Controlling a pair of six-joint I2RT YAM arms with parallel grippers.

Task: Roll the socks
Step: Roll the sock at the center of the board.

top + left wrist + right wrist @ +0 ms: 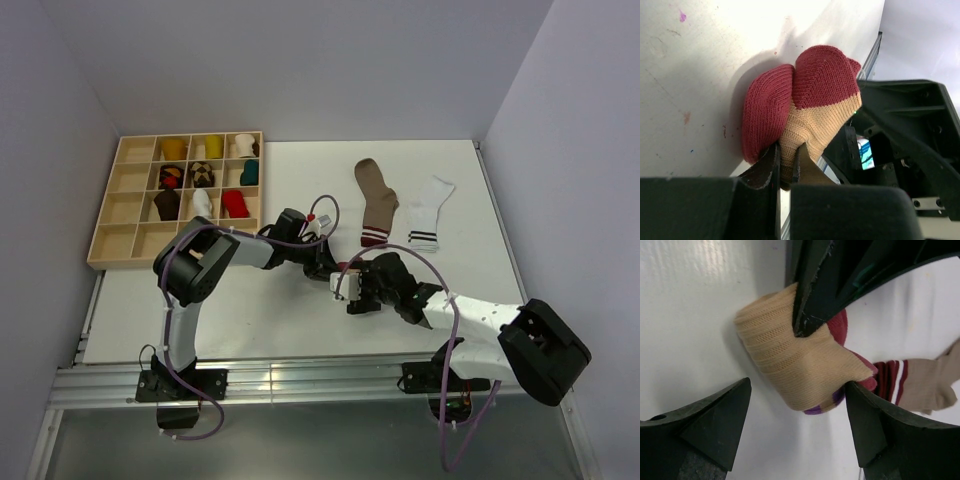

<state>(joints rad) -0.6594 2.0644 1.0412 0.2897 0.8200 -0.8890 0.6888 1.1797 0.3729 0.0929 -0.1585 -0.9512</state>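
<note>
A tan sock bundle with maroon toes and a purple edge (810,100) rests on the white table (250,320). My left gripper (787,160) is shut on its tan part. In the right wrist view the bundle (785,360) lies between my open right gripper's (797,386) jaws; the right fingertip touches its edge, the left is apart. The left gripper's fingers (820,290) pinch it from the side. In the top view both grippers, left (328,262) and right (352,285), meet mid-table and hide the bundle. A brown sock (378,203) and a cream sock (430,212) lie flat behind.
A wooden compartment tray (105,235) with several rolled socks stands at the back left. The brown sock's striped cuff (892,382) lies just beyond the bundle. The right arm's body (910,130) sits close beside the left gripper. Grey walls enclose the table.
</note>
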